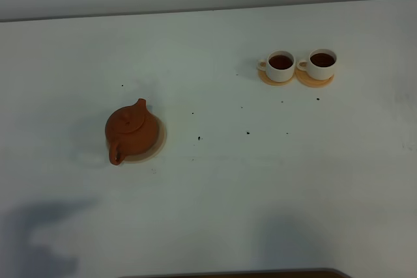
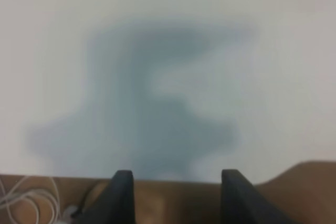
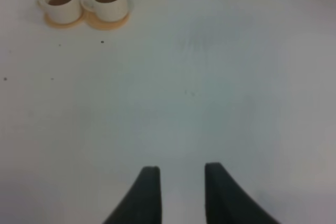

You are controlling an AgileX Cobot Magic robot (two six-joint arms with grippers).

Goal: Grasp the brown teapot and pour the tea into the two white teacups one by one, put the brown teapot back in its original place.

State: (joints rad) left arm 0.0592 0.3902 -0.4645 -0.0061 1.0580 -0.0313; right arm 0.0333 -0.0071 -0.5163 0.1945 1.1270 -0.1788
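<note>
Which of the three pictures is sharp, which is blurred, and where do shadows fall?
Exterior high view: fairly sharp, the brown teapot and two white teacups clear, soft grey shadows on the table near the lower edge. Left wrist view: blurred, one large shadow. Right wrist view: slightly soft, evenly lit.

No text, label, brand, number or sign can be read in any of the views. The brown teapot (image 1: 132, 129), the two white teacups (image 1: 301, 64) and the surface (image 1: 273, 180) all appear plain and unmarked.
</note>
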